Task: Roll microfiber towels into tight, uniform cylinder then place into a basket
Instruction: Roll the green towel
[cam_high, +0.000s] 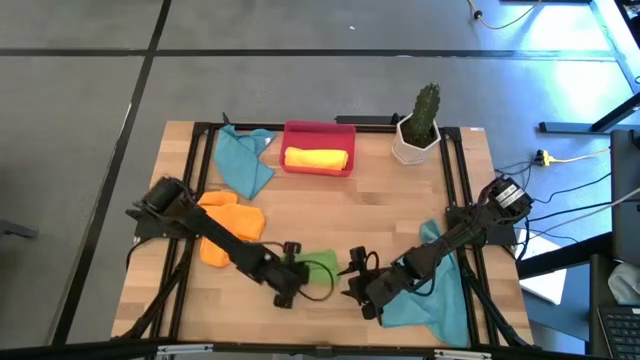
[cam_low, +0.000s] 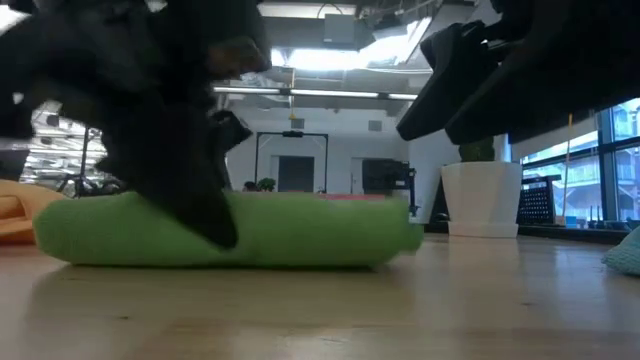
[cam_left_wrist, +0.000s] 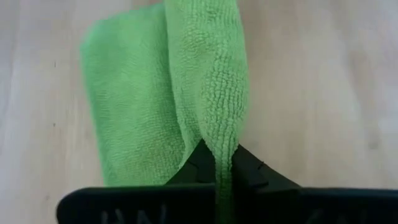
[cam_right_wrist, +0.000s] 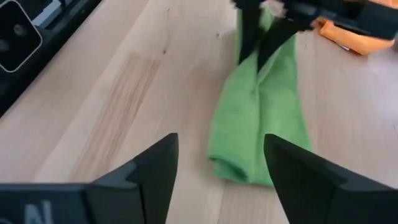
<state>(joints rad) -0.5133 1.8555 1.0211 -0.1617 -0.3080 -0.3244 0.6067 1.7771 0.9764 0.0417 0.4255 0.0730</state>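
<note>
Green towel (cam_low: 230, 230), folded into a long low roll, is lying nearest the low camera on the front middle of the wooden table (cam_high: 330, 215), stretching across the boards between the two arms. Left gripper (cam_left_wrist: 222, 167) is pinching a raised fold of this green towel at one end, its fingers closed tight on the cloth with the nap bunching up between them; the same gripper is showing in the high view at the towel's left end (cam_high: 292, 268). Right gripper (cam_right_wrist: 221, 165) is hovering just off the towel's other end, its fingers (cam_right_wrist: 155, 171) standing wide apart and touching nothing, the cloth lying clear beyond them on bare wood; in the high view it is sitting just right of the towel (cam_high: 355, 268). Orange towel (cam_high: 228, 225) is lying crumpled at the left side of the table, partly under the left arm. Teal towel (cam_high: 243, 160) is lying spread at the back left, just beside the basket. Second teal towel (cam_high: 430, 295) is lying at the front right, under the right arm. Red basket (cam_high: 318, 133) is standing at the back middle of the table, holding a rolled yellow towel (cam_high: 317, 158). White hexagonal pot (cam_high: 414, 142) with a green cactus (cam_high: 427, 108) is standing at the back right, apart from the basket.
</note>
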